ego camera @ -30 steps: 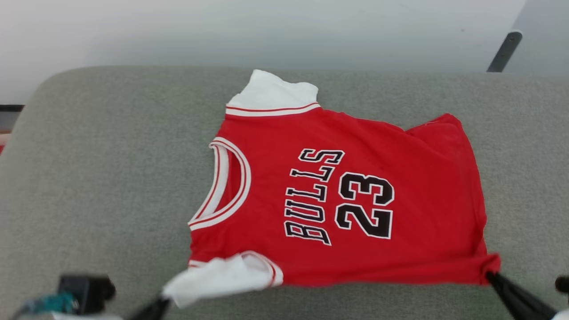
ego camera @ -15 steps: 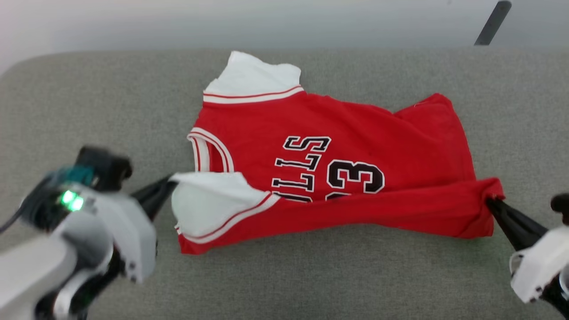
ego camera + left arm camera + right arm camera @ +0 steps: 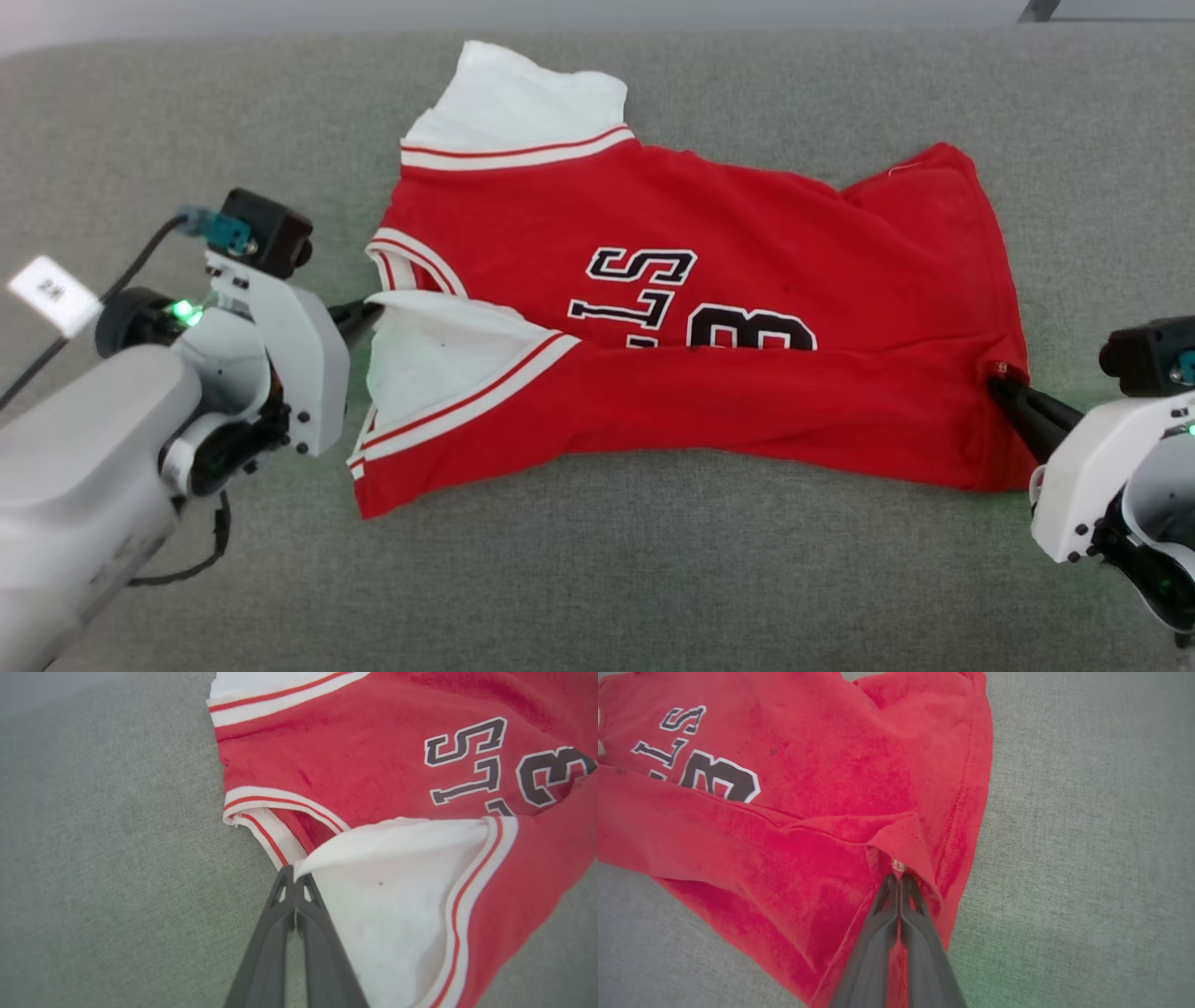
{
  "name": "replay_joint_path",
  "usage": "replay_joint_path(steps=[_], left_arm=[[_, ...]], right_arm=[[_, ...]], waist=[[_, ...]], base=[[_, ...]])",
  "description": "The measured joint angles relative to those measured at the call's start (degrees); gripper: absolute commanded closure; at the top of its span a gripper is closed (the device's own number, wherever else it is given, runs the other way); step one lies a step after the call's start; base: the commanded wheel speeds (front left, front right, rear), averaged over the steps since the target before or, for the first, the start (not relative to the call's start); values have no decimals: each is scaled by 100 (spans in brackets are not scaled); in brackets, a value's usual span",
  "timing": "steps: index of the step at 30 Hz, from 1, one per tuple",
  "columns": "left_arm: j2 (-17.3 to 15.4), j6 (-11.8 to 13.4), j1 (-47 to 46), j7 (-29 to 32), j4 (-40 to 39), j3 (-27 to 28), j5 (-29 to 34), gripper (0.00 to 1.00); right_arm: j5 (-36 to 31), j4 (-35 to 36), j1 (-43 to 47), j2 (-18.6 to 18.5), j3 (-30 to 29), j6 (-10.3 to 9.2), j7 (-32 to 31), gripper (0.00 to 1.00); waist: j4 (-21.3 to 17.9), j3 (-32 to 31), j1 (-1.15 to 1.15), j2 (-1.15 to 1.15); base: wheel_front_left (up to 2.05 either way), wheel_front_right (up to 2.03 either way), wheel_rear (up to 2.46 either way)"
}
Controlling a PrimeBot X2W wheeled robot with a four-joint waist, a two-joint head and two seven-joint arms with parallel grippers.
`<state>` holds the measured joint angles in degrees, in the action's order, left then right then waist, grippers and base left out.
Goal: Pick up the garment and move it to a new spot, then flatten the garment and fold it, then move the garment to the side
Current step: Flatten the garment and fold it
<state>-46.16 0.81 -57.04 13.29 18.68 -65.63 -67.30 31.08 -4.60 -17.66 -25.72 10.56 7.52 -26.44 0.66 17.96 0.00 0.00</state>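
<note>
Lying across a grey cushion (image 3: pixel 653 579), the shirt (image 3: pixel 747 215) is sitting front-up, with its collar (image 3: pixel 406 266) pointing toward the robot's left and its hem toward the right. Its near long edge is draping back over the chest, so red cloth is covering the lower part of the black lettering (image 3: pixel 644 271) and the number beside it.

The left gripper (image 3: pixel 367 313) is pinching the white near sleeve (image 3: pixel 439 359) at its edge, with both fingers pressed fully together on the cloth. In the left wrist view the tips are meeting right at the sleeve's corner, just beside the striped collar.

The right gripper (image 3: pixel 1001 385) is likewise clamping tight, gripping the near hem corner, where a small flap of red cloth is bunching over its tips.

The far sleeve (image 3: pixel 523 98) is lying flat on the cushion, pointing away from the robot. The far hem corner is resting on the cushion too, slightly rumpled. Both arms are reaching in from opposite ends of the shirt, well apart.
</note>
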Motion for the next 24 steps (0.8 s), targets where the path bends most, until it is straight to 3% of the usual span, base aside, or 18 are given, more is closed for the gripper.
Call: replay_joint_path(steps=[4,10,12,13,14,16,18,20,24], left_arm=[[304,-237,-105,261,612,-25,-207,100],[543,-363,-195,577,1154,-33,-430,100],[586,-377,-195,646,1233,-33,-489,62],[602,-376,-196,661,1265,-23,-506,36],[616,-372,-196,648,1293,9,-544,0],[623,-332,-201,622,1329,37,-569,0],[620,-324,-201,572,1334,55,-568,0],[611,-322,-199,525,1311,66,-567,0],[582,-256,-149,404,1196,119,-597,0]], right_arm=[[10,-58,-120,54,48,0,-167,100],[15,-130,-229,108,76,-1,-343,100],[15,-149,-276,120,69,0,-394,100],[15,-153,-299,124,62,-1,-414,100],[15,-159,-303,131,58,-1,-436,100],[15,-166,-303,145,52,-1,-443,63],[11,-159,-303,148,37,0,-442,51],[8,-152,-301,155,19,-1,-432,0],[1,-134,-269,180,-46,-1,-374,0]], waist=[[-22,104,0,0],[-50,125,0,0],[-49,99,0,0],[-48,83,0,0],[-46,64,0,0],[-40,19,0,0],[-30,-31,0,0],[-14,-87,0,0],[30,-232,0,0]], base=[[0,0,0],[0,0,0],[0,0,0],[0,0,0],[0,0,0],[0,0,0],[0,0,0],[0,0,0],[0,0,0]])
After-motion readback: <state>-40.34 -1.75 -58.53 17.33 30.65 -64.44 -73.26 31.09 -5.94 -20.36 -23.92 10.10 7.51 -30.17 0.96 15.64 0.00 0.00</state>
